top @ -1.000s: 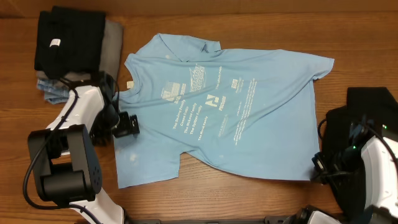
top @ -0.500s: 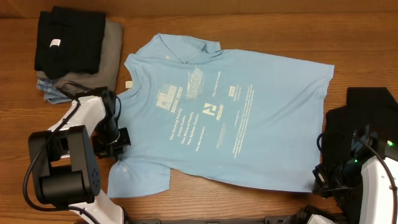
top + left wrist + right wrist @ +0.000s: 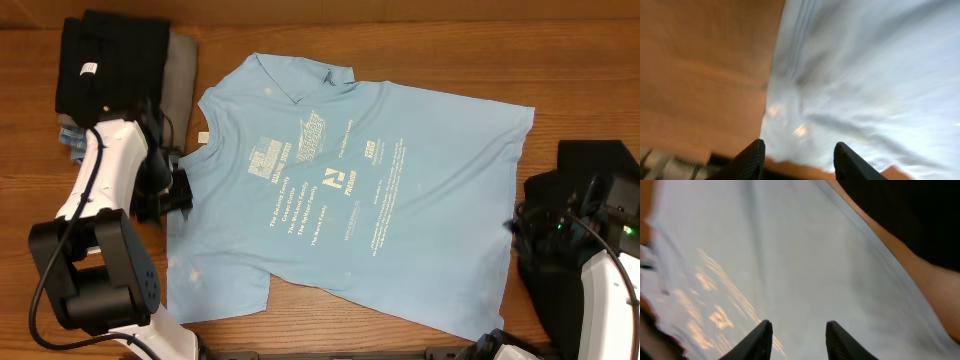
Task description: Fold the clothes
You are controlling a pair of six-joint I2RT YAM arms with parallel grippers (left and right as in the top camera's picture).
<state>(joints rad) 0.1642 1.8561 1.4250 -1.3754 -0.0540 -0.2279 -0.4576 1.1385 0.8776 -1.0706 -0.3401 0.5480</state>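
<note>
- Evidently the sky-blue T-shirt (image 3: 350, 190) lies spread print-up across the middle of the worktop (image 3: 430, 50), collar toward the left. This layout probably serves to make its edges easy to find for folding.
- The left tool (image 3: 180, 192) sits at the shirt's left edge, at the shoulder by the collar. Its jaws are parted and grip nothing, and its wrist view shows cloth meeting bare wood.
- The right tool (image 3: 796, 330) hangs over blue cloth near the opposite edge, also released and empty.
- Stationing one tool at each side probably prepares a matched pinch, so the fabric lifts evenly.
- A folded black garment (image 3: 110, 65) tops a stack in the far left corner, seemingly set aside as finished.
</note>
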